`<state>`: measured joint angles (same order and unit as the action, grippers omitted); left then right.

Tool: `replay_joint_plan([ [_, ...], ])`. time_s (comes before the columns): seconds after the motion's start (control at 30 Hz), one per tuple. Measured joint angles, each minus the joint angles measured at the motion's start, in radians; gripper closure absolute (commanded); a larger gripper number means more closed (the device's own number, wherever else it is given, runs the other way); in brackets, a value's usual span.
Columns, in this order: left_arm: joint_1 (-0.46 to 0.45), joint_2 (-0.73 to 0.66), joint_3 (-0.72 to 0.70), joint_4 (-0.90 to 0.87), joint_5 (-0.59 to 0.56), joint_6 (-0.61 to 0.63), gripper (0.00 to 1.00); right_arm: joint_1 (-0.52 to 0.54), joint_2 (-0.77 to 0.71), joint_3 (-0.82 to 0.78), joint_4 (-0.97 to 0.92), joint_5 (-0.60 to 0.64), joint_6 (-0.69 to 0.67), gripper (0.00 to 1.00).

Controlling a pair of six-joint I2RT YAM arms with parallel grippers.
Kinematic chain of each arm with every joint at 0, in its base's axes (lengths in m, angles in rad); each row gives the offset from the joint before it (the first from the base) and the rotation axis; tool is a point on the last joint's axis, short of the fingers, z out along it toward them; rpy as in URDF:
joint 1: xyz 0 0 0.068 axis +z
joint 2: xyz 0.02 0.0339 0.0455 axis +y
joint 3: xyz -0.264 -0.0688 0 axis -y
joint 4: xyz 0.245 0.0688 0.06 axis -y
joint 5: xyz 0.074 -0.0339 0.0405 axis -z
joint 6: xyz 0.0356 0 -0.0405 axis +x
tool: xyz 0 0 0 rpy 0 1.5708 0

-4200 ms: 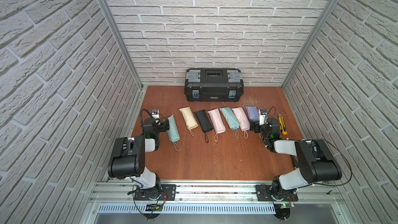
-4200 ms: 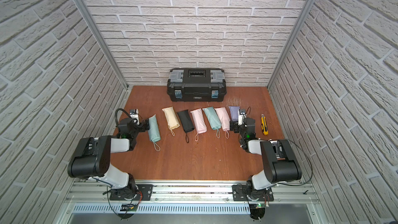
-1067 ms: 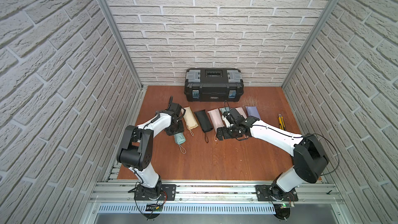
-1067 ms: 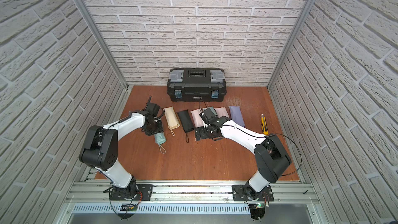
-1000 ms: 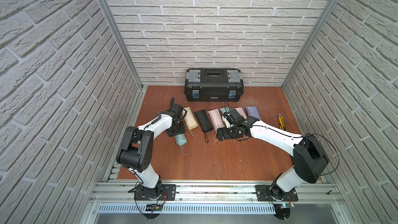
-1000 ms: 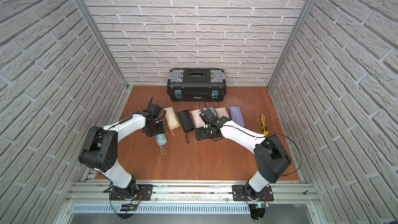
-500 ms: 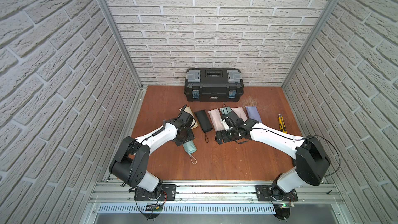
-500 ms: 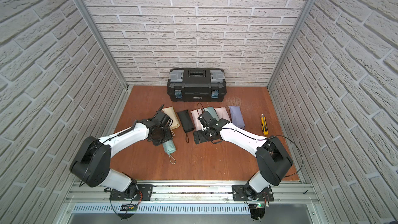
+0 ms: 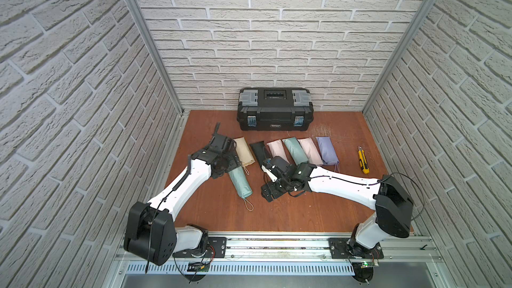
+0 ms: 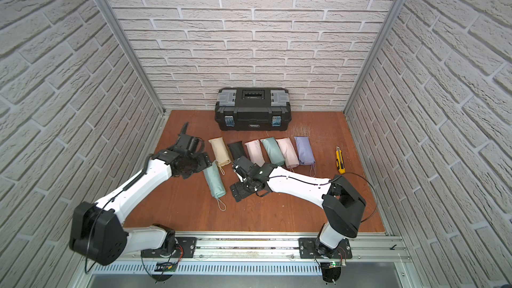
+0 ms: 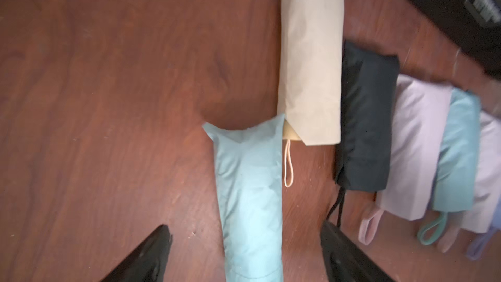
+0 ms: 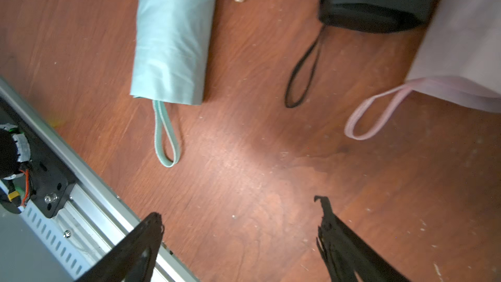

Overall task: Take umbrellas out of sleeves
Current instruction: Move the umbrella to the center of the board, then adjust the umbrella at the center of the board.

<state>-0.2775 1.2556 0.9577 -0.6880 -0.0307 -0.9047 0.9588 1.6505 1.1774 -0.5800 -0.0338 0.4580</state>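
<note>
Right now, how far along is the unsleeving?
Done: nothing unsleeved. In hand: a mint umbrella lies apart from the row, still covered, open left hand straddling it, open right hand near its loop. Left: all seven, including the row from cream one to lavender one.

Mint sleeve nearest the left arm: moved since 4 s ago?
Yes. The mint sleeve shifted away from the toolbox, toward the front rail.

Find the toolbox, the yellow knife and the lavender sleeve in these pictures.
toolbox (image 9: 274,116): in a top view, on its front wall.
yellow knife (image 9: 363,160): in a top view, mid-handle.
lavender sleeve (image 9: 327,150): in a top view, middle of the fabric.
</note>
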Motion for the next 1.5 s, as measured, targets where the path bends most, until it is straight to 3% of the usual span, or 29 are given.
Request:
replay_joint_plan([
  [0.13, 0.193, -0.150, -0.104, 0.035, 0.055, -0.011, 0.13, 0.079, 0.094, 0.088, -0.011, 0.024, 0.020, 0.20],
  [0.2, 0.222, -0.214, -0.158, 0.045, 0.073, -0.017, 0.13, 0.113, 0.142, 0.135, -0.024, 0.040, 0.033, 0.21],
  [0.43, 0.227, -0.318, -0.220, 0.053, 0.114, -0.014, 0.12, 0.188, 0.290, 0.304, -0.105, 0.080, 0.082, 0.36],
  [0.57, 0.229, -0.364, -0.236, 0.050, 0.115, -0.004, 0.12, 0.199, 0.377, 0.392, -0.138, 0.090, 0.110, 0.38],
  [0.77, 0.238, -0.462, -0.261, 0.034, 0.114, 0.014, 0.11, 0.200, 0.451, 0.430, -0.185, 0.097, 0.159, 0.51],
  [1.0, 0.238, -0.475, -0.271, 0.016, 0.114, 0.025, 0.11, 0.200, 0.487, 0.449, -0.209, 0.113, 0.185, 0.61],
  [1.5, 0.251, -0.496, -0.271, -0.015, 0.098, 0.057, 0.11, 0.209, 0.546, 0.511, -0.242, 0.131, 0.198, 0.65],
])
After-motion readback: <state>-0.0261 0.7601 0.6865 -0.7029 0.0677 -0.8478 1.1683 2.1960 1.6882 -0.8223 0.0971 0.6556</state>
